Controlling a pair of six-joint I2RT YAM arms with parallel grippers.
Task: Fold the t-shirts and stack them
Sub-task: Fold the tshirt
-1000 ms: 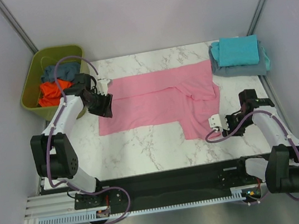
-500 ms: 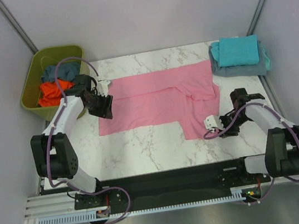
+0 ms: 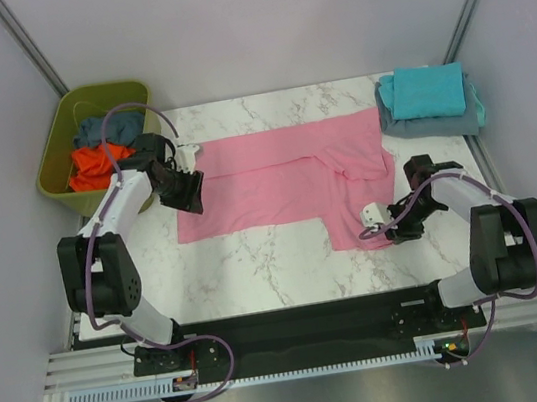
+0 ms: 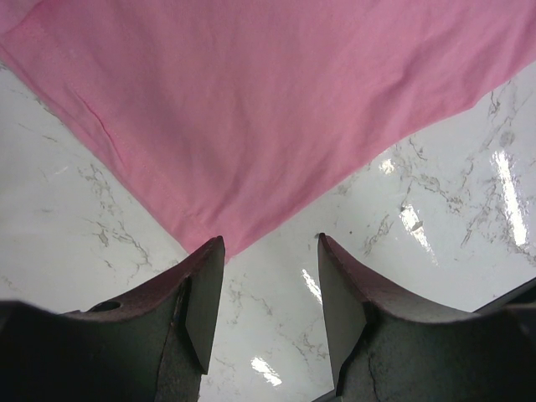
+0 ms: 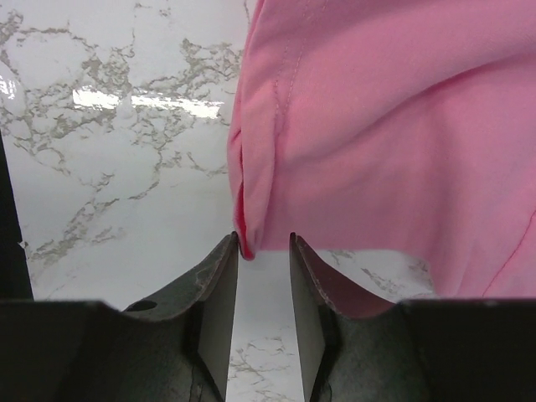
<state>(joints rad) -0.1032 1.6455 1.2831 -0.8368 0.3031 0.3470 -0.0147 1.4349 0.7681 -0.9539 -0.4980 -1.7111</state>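
Observation:
A light pink t-shirt [image 3: 276,180] lies spread on the marble table [image 3: 258,263]. My left gripper [image 3: 186,188] hovers at its left edge. In the left wrist view its jaws [image 4: 270,243] stand open over bare marble, a corner of the pink t-shirt [image 4: 276,100] just ahead of the fingertips. My right gripper [image 3: 378,220] is at the shirt's near right corner. There its jaws [image 5: 264,239] are narrow but apart, and a folded edge of the pink t-shirt [image 5: 377,126] rests at the fingertips, unclamped. A folded turquoise t-shirt [image 3: 424,92] lies on a slate-blue one [image 3: 409,126] at the back right.
An olive-green tub [image 3: 58,177] stands on the table's back left corner, holding an orange t-shirt [image 3: 91,165] and a dark bluish one [image 3: 96,131]. Grey walls close in both sides. The black base rail [image 3: 288,329] runs along the near edge.
My right gripper has swung left to the pink shirt's near right corner, and its jaws have narrowed. The left arm has stayed put.

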